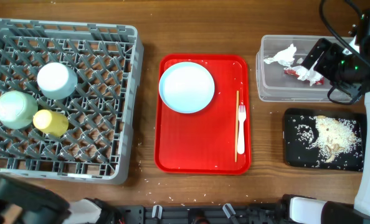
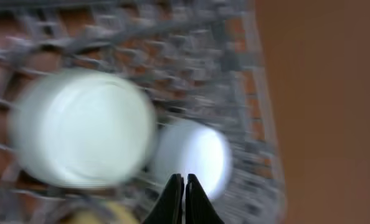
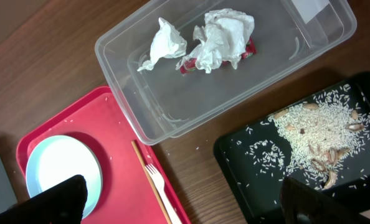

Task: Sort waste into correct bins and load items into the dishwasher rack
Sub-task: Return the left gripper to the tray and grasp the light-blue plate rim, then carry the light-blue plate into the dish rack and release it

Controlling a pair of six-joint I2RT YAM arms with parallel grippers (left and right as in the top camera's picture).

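Overhead, the grey dishwasher rack on the left holds the small white bowl, the mint-green bowl and, just beside it, the yellow cup. The left gripper hangs over those bowls with its fingers pressed together on nothing; its own view is badly blurred. On the red serving tray in the middle lie the pale blue plate, the chopsticks and the white fork, side by side. To the right, the clear tub contains crumpled tissues and the red wrapper — the right gripper hovers above, fingers spread wide, empty. Rice scraps lie scattered in the black tray.
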